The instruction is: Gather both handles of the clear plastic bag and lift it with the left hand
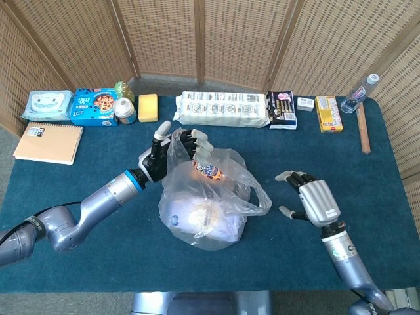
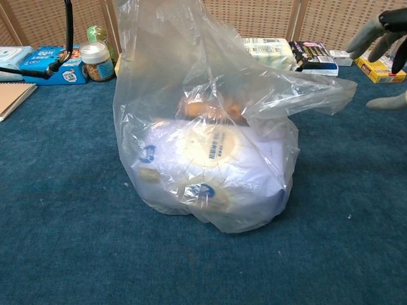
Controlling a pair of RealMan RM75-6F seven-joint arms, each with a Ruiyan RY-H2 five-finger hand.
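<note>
The clear plastic bag stands mid-table with white packages and a snack inside. My left hand grips its left handle and keeps it pulled upright; the chest view cuts that handle off at the top edge. The right handle droops sideways toward my right hand. That hand hovers a short gap away from it, fingers spread, holding nothing.
Along the far edge lie a notebook, wet wipes, a blue cookie box, a jar, a yellow sponge, a long white pack, small boxes and a water bottle.
</note>
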